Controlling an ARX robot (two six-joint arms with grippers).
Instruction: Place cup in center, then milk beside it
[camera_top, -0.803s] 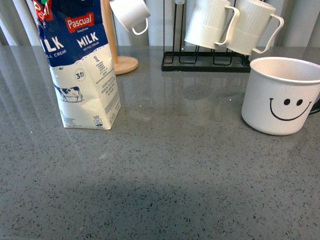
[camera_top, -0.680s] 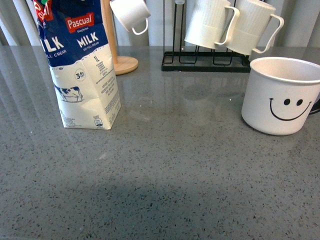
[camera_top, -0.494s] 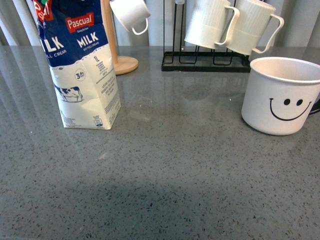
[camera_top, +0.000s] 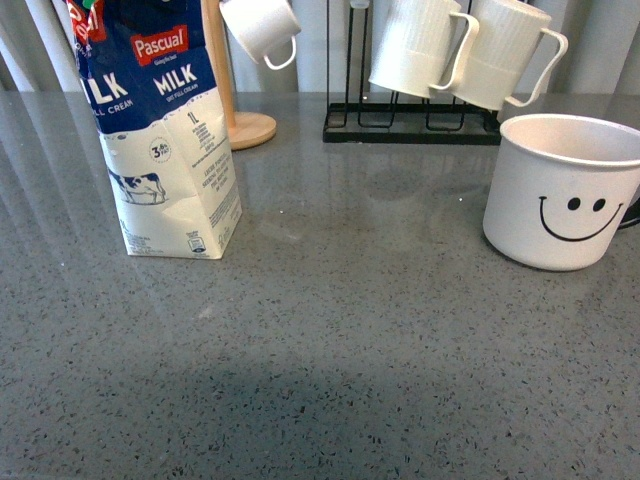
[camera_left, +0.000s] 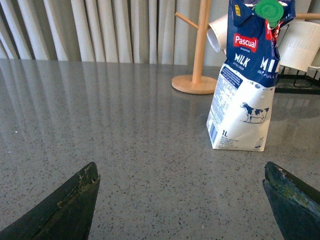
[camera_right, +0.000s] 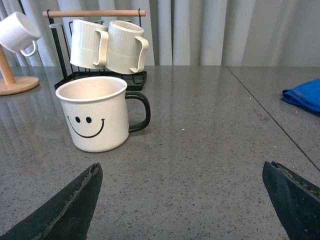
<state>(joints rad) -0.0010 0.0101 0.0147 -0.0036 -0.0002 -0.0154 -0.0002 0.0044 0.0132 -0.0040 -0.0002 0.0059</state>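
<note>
Before the milk (camera_left: 242, 95), left end effector (camera_left: 180, 200) sits spread wide; right end effector (camera_right: 182, 200) likewise before the cup (camera_right: 97, 115).

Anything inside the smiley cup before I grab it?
Only bare inner wall shows inside the cup; nothing pokes above the rim. Its bottom is hidden by the near wall.

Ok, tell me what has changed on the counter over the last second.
Nothing visibly changed in the front view. The milk carton stands upright on the left and the cup sits on the right of the counter, both where they were.
</note>
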